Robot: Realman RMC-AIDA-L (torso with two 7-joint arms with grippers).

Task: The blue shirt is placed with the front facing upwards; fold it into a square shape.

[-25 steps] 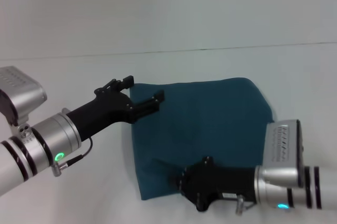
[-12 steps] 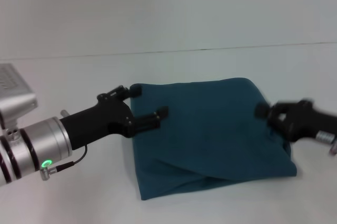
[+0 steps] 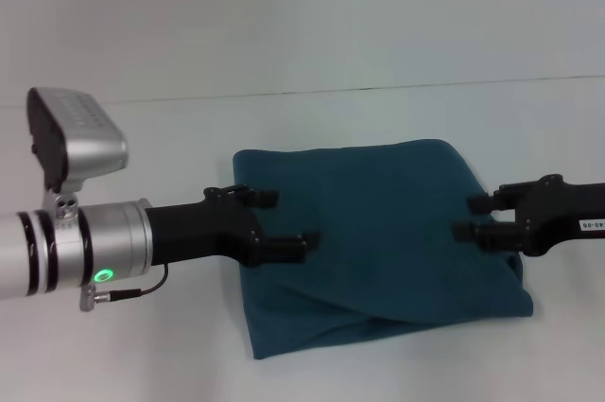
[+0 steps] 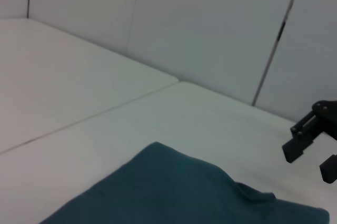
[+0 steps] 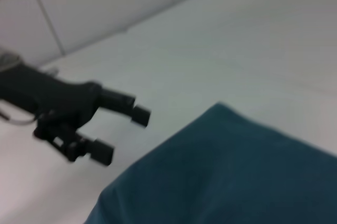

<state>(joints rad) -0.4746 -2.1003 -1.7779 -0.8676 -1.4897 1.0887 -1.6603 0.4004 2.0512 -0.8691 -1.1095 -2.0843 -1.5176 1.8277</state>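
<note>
White table [image 3: 142, 137] holds the blue shirt [image 3: 378, 232] folded at centre, and the left gripper [image 3: 288, 222] and right gripper [image 3: 475, 216], both spread apart with nothing held, could snag and unfold its loose lower flap.

Silver arms, black hands, green light

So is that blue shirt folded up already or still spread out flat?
Folded: the blue shirt lies as a compact, roughly square bundle, layered edges showing along its near side, no sleeves sticking out.
</note>
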